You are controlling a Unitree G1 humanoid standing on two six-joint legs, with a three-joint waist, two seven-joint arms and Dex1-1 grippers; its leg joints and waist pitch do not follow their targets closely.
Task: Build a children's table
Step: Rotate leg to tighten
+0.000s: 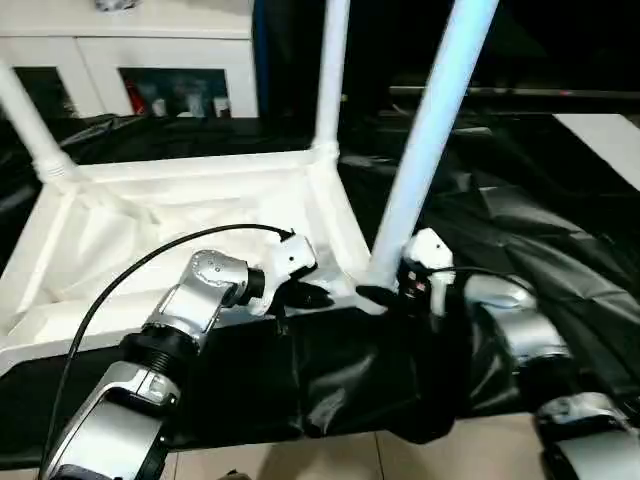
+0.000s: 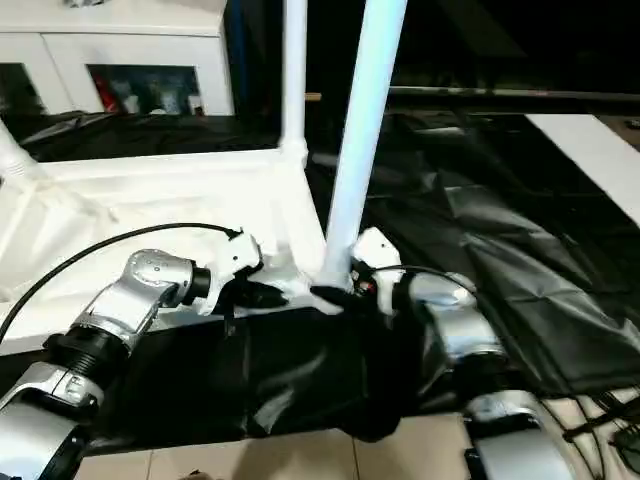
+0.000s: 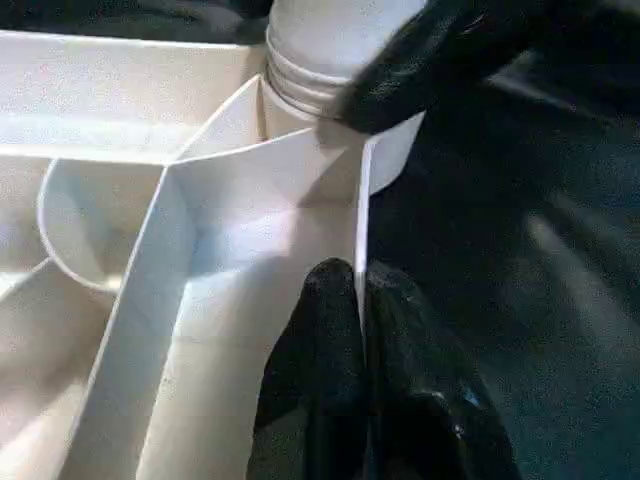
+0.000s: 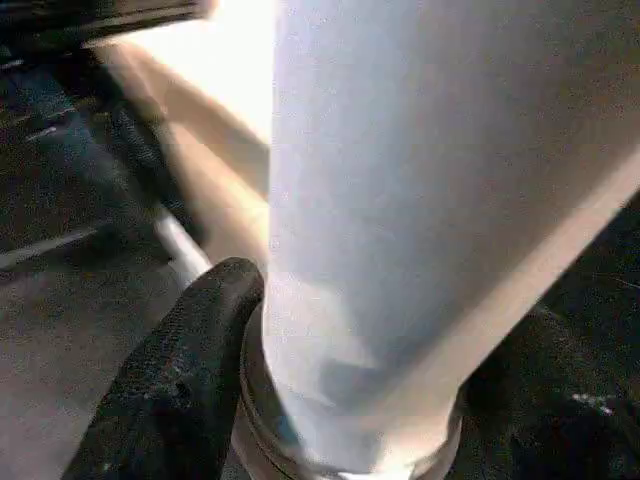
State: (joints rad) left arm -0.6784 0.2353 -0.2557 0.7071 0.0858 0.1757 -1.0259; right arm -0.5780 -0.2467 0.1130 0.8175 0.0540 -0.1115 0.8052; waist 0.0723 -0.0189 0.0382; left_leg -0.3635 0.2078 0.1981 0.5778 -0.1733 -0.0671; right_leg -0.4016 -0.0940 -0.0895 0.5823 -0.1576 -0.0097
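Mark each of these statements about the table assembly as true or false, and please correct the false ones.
1. The tabletop lies with its ribbed underside up. True.
2. The right gripper holds the near leg at its base. True.
3. The near leg lies flat on the black cloth. False: it stands in the near corner socket, leaning slightly.
4. The left gripper is wide open above the tabletop. False: it is shut on the tabletop's side wall.
5. A second leg stands in the far corner of the tabletop. True.
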